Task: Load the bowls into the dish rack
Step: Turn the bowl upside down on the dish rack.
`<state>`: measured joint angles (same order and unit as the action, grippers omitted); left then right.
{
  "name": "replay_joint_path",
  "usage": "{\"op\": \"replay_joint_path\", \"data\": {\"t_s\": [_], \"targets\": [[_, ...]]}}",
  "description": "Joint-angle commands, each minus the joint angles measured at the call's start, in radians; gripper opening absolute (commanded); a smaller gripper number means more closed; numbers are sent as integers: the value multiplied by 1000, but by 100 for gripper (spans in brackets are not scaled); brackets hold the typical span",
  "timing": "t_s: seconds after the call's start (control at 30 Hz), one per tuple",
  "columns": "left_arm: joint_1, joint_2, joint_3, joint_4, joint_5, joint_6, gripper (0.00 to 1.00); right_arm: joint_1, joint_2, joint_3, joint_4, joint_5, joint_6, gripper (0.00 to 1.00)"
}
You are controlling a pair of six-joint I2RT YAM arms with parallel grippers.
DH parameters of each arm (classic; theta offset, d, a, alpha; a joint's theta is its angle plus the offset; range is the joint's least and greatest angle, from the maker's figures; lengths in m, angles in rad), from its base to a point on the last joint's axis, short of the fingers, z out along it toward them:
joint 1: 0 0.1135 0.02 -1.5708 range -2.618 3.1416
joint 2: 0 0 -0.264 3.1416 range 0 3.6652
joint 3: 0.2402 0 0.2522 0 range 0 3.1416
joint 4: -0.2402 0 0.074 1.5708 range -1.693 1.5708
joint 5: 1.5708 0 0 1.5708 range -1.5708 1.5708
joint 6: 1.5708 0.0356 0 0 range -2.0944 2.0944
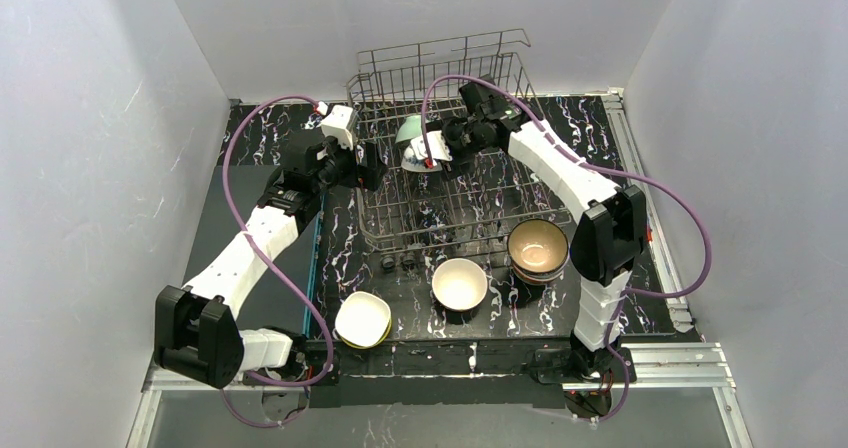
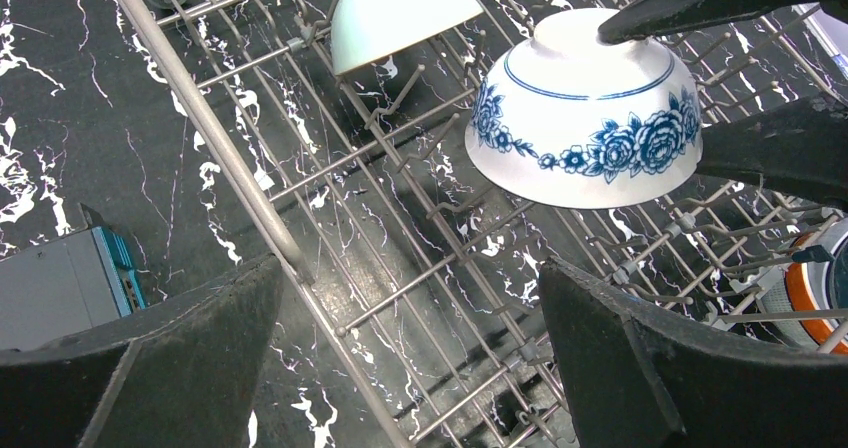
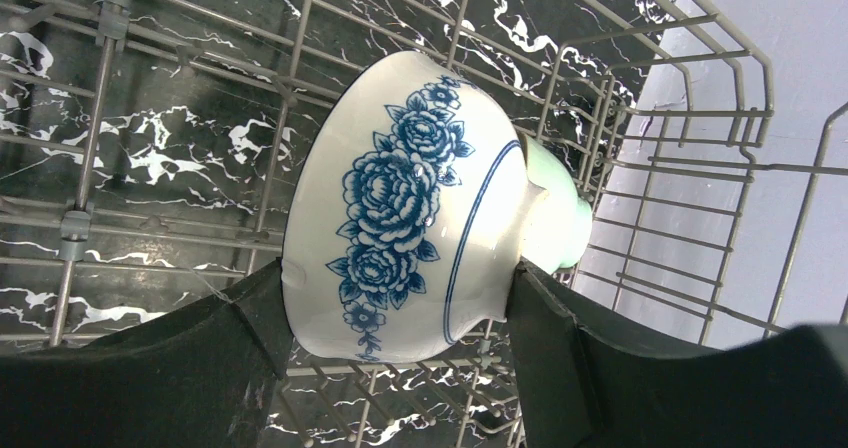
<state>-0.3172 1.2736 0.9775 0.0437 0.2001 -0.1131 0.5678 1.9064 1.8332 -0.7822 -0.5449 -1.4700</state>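
The dish rack (image 1: 470, 203) is a grey wire basket in the middle of the table. My right gripper (image 1: 432, 151) is shut on a blue-patterned white bowl (image 3: 420, 208), one finger at its rim and the other at its foot, holding it tilted just above the rack's tines. A mint bowl (image 3: 562, 223) leans right behind it in the rack. My left gripper (image 2: 410, 278) stands open over the rack's left rail (image 2: 220, 148) with nothing between its fingers. From there the patterned bowl (image 2: 585, 118) and mint bowl (image 2: 395, 13) show ahead.
On the table in front of the rack sit a yellow-rimmed bowl (image 1: 362, 319), a white bowl (image 1: 460, 284) and a stack of bowls (image 1: 538, 248). A dark slab with a blue edge (image 1: 260, 258) lies left of the rack. White walls close in on three sides.
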Motion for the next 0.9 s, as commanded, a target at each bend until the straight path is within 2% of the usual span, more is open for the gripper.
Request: {"op": "replay_joint_path", "data": {"t_s": [0.0, 0.3, 0.87], "targets": [[6, -8, 39, 2, 14, 4, 98, 2, 0, 73, 60, -21, -1, 1], [8, -13, 39, -1, 8, 10, 98, 3, 95, 153, -19, -16, -27, 1], [13, -25, 36, 4, 15, 9, 98, 3, 177, 182, -19, 16, -31, 1]]}}
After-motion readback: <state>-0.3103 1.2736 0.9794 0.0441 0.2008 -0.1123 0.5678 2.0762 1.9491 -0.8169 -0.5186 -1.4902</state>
